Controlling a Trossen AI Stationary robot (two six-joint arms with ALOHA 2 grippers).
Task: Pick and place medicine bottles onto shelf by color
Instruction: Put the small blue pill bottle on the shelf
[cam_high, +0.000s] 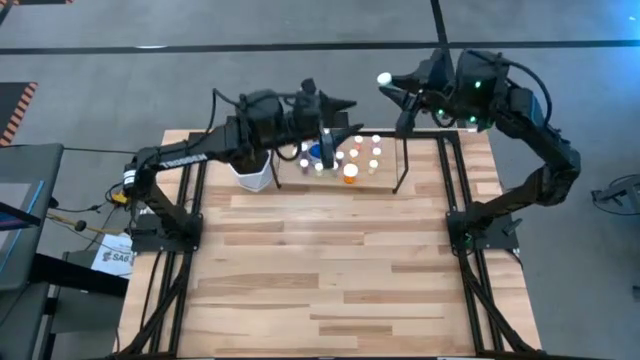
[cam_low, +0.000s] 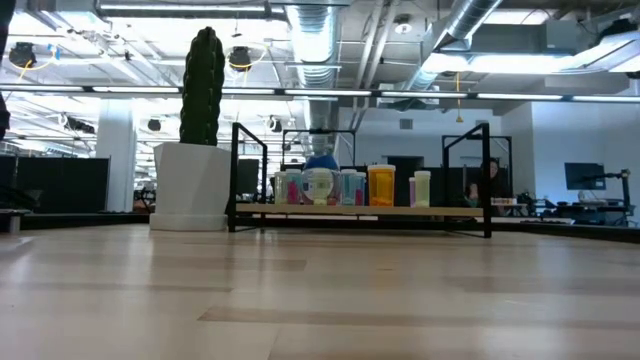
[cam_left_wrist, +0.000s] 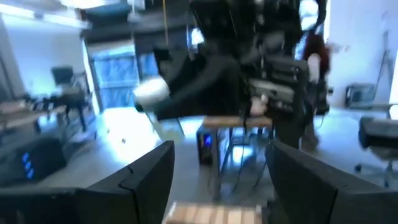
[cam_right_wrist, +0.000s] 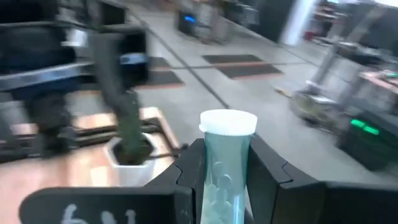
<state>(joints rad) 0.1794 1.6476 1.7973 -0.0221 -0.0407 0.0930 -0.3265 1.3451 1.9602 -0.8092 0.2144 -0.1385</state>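
You have the surface (cam_high: 330, 260), with the shelf (cam_high: 385, 182) at its 12 o'clock edge holding the medicine bottles (cam_high: 350, 172); labels unreadable. Right gripper (cam_high: 388, 84), at 1 o'clock, pinches a teal bottle (cam_right_wrist: 225, 168). Left gripper (cam_high: 342, 104) hovers spread, empty.

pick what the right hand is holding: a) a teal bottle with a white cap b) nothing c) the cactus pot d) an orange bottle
a: the right wrist view shows the right hand shut on a teal bottle with a white cap.
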